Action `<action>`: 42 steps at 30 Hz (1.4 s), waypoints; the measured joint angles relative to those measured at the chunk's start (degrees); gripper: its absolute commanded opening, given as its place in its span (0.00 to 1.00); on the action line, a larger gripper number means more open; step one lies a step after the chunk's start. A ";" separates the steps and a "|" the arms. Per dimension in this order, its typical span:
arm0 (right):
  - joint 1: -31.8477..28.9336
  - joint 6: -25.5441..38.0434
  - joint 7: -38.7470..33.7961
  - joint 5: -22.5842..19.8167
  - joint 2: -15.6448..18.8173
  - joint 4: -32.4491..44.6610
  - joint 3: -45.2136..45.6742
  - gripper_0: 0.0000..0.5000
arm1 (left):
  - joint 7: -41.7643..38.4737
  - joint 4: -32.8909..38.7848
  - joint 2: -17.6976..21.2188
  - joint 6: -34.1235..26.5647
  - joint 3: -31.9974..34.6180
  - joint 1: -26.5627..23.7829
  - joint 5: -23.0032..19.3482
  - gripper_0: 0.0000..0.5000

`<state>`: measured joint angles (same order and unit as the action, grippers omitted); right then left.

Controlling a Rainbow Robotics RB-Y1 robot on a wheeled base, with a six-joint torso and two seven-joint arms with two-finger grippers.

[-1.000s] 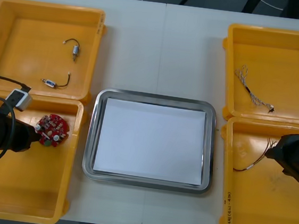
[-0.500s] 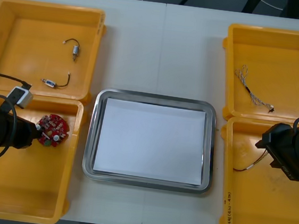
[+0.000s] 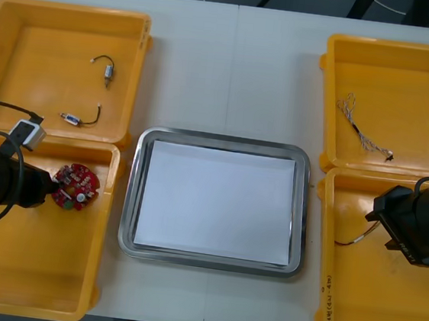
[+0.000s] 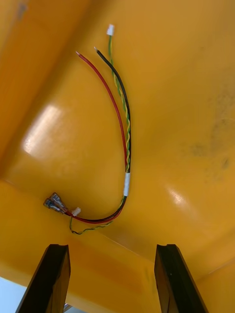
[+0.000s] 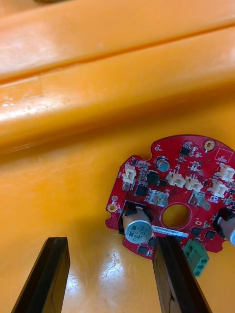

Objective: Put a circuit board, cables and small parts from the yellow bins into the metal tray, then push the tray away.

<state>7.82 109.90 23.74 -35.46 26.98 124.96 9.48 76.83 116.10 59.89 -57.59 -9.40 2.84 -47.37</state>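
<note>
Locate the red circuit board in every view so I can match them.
Front view: circuit board in the near left yellow bin, beside the left end effector.
Left wrist view: circuit board just beyond the open fingers, overlapping one.
Right wrist view: a red and yellow cable instead.
Shared landmark: the left end effector beside the board.

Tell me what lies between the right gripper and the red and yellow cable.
Nothing but bare surface: in the right wrist view the open right gripper faces the red and yellow cable across the plain floor of the yellow bin.
</note>
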 measured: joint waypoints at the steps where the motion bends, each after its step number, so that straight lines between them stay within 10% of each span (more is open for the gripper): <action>1: 0.00 0.00 0.00 0.15 -0.35 -0.40 0.00 1.00 | 0.00 -0.32 0.00 0.29 -0.50 -0.30 0.22 1.00; 15: -1.49 0.00 -0.01 3.77 -2.05 -3.27 -2.95 1.00 | 0.00 -2.87 0.00 4.82 -4.78 -1.96 0.78 1.00; 18: -1.68 0.00 -0.02 4.33 -2.14 -3.79 -3.55 1.00 | 0.00 -2.91 0.00 4.83 -5.02 -2.01 0.83 0.01; 34: -1.72 -2.57 -1.55 8.33 -2.71 -4.62 -3.72 1.00 | 0.00 -2.80 0.00 4.64 -5.59 -2.09 0.92 0.00; 42: -1.73 -6.72 -1.57 9.34 -3.58 -6.91 -4.25 1.00 | 0.00 1.76 0.00 -4.79 -2.38 -2.10 0.88 0.00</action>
<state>6.09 103.18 22.16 -26.12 23.40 118.05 5.23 76.83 117.86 59.89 -62.38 -11.78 0.73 -46.49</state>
